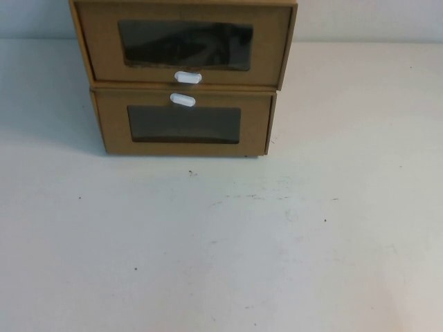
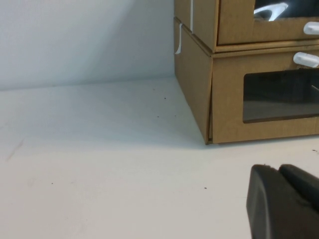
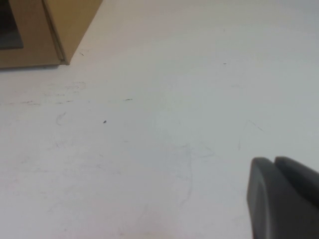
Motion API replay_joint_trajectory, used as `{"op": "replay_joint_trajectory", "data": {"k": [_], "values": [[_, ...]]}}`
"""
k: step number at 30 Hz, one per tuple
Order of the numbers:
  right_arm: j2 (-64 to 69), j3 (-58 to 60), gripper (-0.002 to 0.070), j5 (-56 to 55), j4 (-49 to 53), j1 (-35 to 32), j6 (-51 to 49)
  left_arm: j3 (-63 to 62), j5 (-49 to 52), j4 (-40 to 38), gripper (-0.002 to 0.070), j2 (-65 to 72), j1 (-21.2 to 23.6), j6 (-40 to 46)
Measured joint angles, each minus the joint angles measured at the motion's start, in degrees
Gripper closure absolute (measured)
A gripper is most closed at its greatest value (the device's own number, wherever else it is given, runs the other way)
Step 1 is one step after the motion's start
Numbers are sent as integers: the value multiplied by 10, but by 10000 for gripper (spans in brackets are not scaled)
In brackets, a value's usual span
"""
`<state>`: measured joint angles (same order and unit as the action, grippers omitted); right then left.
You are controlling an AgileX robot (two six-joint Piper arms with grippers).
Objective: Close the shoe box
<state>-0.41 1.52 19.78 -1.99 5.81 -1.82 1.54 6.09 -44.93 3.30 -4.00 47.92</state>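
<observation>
Two brown cardboard drawer boxes are stacked at the table's far middle. The upper one is the shoe box (image 1: 270, 41), with a clear window and a white pull tab (image 1: 187, 77) below it. Its front stands slightly forward of the box beneath. It also shows in the left wrist view (image 2: 239, 25). My left gripper (image 2: 276, 168) is shut and empty, low over the table, apart from the stack's left front corner. My right gripper (image 3: 273, 160) is shut and empty, over bare table well off the stack's right front corner. Neither gripper shows in the high view.
The lower, alike box (image 1: 256, 128) has its white tab (image 1: 183, 99) above its window and rests on the white table (image 1: 221, 242). It shows in the left wrist view (image 2: 229, 109) and its corner in the right wrist view (image 3: 45, 30). A pale wall stands behind.
</observation>
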Motion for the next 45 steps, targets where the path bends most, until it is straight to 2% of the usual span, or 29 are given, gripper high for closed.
{"op": "replay_joint_trajectory", "data": {"k": [15,17,22,25,30,45], "values": [[0,0,689,0,0,0,0,0,0,9,678,0,0,0],[0,0,689,0,0,0,0,0,0,64,678,0,0,-23],[0,0,689,0,0,0,0,0,35,331,678,-10,0,-298],[0,0,689,0,0,0,0,0,76,410,678,-34,0,-374],[-1,0,689,0,0,0,0,0,141,434,678,-38,0,-401],[-1,0,689,0,0,0,0,0,147,435,678,-39,0,-406]]}}
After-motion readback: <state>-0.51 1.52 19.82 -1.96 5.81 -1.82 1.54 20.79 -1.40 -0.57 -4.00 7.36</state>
